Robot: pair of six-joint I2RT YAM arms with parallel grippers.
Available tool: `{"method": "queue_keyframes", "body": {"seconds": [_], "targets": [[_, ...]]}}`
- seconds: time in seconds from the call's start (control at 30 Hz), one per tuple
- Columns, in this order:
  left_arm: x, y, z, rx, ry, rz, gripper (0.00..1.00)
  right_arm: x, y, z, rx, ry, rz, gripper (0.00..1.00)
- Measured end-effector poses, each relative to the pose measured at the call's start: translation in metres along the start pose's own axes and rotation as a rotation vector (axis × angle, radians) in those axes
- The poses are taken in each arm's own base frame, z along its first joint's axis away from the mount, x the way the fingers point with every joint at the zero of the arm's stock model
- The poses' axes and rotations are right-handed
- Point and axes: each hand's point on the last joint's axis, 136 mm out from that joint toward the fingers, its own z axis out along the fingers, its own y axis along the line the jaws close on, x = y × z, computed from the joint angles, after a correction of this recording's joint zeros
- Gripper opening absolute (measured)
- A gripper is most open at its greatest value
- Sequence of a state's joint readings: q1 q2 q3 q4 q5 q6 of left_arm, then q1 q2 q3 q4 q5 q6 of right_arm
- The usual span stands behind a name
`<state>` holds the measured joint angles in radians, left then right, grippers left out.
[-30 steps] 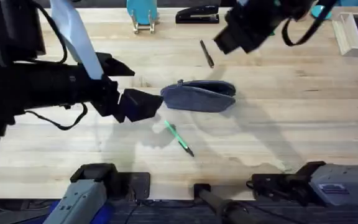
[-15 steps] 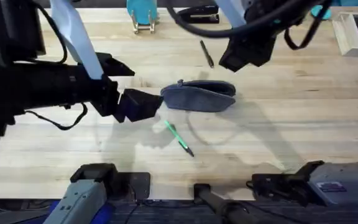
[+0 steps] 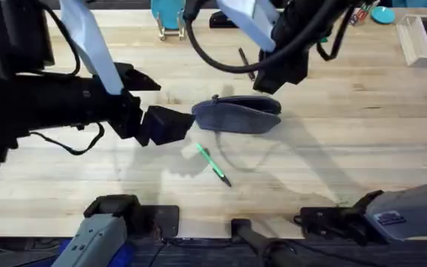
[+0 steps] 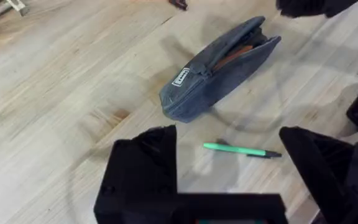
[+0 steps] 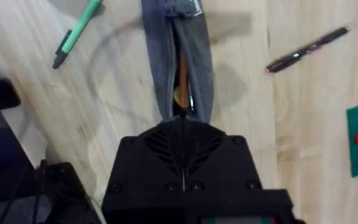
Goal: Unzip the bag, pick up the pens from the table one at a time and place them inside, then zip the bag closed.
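The blue-grey bag (image 3: 236, 116) lies in the middle of the table (image 3: 362, 141), its zipper partly parted so that orange lining (image 5: 180, 81) shows. My right gripper (image 3: 270, 83) hangs above the bag's right end with its fingers (image 5: 182, 146) pressed shut and nothing seen in them. The black pen (image 5: 306, 50) lies behind the bag, partly hidden by the right arm in the overhead view. In front of the bag rests the green pen (image 3: 213, 165). My left gripper (image 3: 170, 105) hovers to the left of the bag, open wide, fingers (image 4: 145, 168) empty, with the green pen (image 4: 241, 150) ahead of them.
A black stapler (image 3: 224, 18) and a teal stand (image 3: 170, 18) sit at the back edge. A white tray (image 3: 414, 41) stands at the back right. Bare wood stretches right of the bag and along the front.
The right arm has swung left and down from the back right until its gripper is over the bag's right end. The left arm, bag and green pen have stayed put.
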<state>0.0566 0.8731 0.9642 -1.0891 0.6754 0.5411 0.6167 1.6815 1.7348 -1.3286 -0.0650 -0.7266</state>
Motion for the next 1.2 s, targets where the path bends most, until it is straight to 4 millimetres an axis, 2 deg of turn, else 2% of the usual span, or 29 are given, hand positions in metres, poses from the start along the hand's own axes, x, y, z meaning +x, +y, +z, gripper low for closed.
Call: {"method": "queue_keyframes", "body": {"seconds": [0.17, 0.4, 0.6, 0.8, 1.2], "targets": [[0.0, 0.0, 0.0, 0.0, 0.0, 0.0, 0.995, -0.004, -0.002, 0.013, -0.025, 0.008, -0.004, 0.034], [0.0, 0.0, 0.0, 0.0, 0.0, 0.0, 0.995, -0.011, -0.006, 0.019, -0.019, -0.022, -0.008, 0.033], [0.0, 0.0, 0.0, 0.0, 0.0, 0.0, 0.996, -0.001, 0.0, 0.049, -0.052, 0.008, -0.002, 0.035], [0.0, 0.0, 0.0, 0.0, 0.0, -0.001, 0.995, -0.002, -0.007, 0.072, -0.029, -0.018, 0.015, 0.034], [0.0, 0.0, 0.0, 0.0, 0.0, 0.0, 0.995, 0.012, -0.002, 0.102, -0.046, -0.001, 0.036, 0.034]]}}
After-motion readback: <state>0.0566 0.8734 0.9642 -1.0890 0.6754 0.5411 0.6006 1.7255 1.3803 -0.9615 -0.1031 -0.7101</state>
